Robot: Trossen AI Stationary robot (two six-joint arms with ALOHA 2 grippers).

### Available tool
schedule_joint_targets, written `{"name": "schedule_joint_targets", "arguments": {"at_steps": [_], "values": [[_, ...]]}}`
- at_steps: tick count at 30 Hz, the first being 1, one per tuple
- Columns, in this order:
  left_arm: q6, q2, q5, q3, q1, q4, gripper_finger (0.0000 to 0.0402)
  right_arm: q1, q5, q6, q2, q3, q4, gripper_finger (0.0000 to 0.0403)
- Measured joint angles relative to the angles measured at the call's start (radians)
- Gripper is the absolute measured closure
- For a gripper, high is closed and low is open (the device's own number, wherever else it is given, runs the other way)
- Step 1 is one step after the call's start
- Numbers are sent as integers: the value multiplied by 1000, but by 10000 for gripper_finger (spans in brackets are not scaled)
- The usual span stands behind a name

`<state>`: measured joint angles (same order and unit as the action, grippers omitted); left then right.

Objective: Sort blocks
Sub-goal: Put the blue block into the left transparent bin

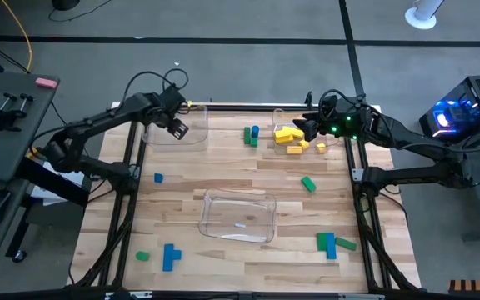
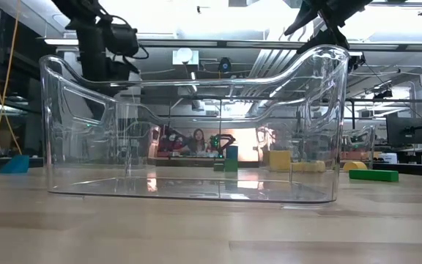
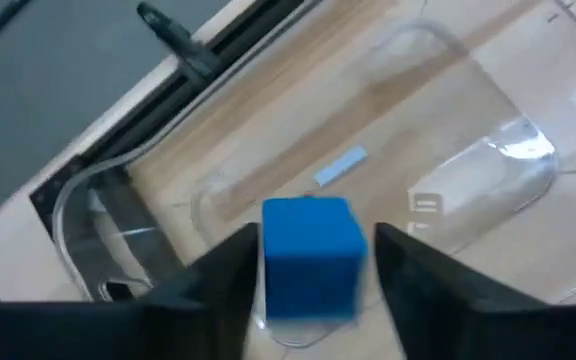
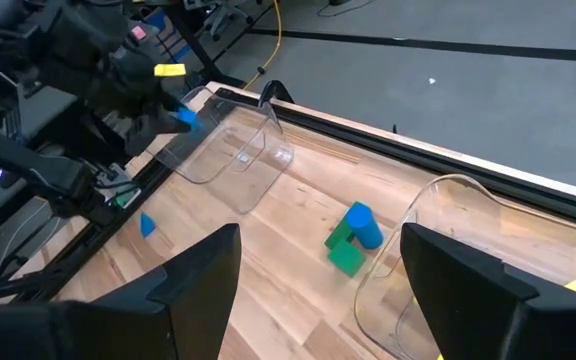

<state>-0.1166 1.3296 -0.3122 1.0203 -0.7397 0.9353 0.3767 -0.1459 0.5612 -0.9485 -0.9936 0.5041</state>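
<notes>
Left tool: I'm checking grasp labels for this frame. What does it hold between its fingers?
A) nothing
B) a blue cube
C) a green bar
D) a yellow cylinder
B: the left wrist view shows a blue cube pinched in the left tool, above the clear tray at the table's far left.

Both arms matte black w/ looped cables; right wrist shows green LEDs.

A robotics lab: framed wooden bench, lit computer tower, monitors and cluttered workbenches behind.
</notes>
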Motion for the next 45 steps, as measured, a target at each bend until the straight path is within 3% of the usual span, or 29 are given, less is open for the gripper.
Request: {"name": "schedule_joint_targets", "arguments": {"at_steps": [3, 6, 9, 13, 15, 20, 23, 32, 38, 45], "values": [[24, 0, 41, 37, -13, 8, 152, 0, 0, -4, 0, 0, 0, 130], [38, 0, 40, 106, -13, 51, 119, 0, 0, -12, 0, 0, 0, 130], [-50, -1, 55, 188, -13, 99, 110, 0, 0, -12, 0, 0, 0, 130], [-256, -29, 184, 218, 28, 150, 111, 0, 6, -12, 0, 0, 3, 130], [-351, -50, 171, 193, 93, 180, 113, 0, 14, -12, 0, 0, 11, 130], [-649, -89, -5, 49, 311, 285, 113, 0, 15, -15, 0, 0, 31, 130], [-738, -78, -8, -43, 400, 306, 113, 0, 15, -20, 0, 0, 29, 130], [-782, -5, 114, -206, 413, 342, 113, 0, 15, -38, 0, 0, 0, 130], [-792, 31, 210, -277, 416, 275, 113, 0, 15, -45, 0, 0, 0, 130], [-874, 38, 233, -352, 420, 165, 113, 0, 15, -54, 0, 0, 0, 130]]}}
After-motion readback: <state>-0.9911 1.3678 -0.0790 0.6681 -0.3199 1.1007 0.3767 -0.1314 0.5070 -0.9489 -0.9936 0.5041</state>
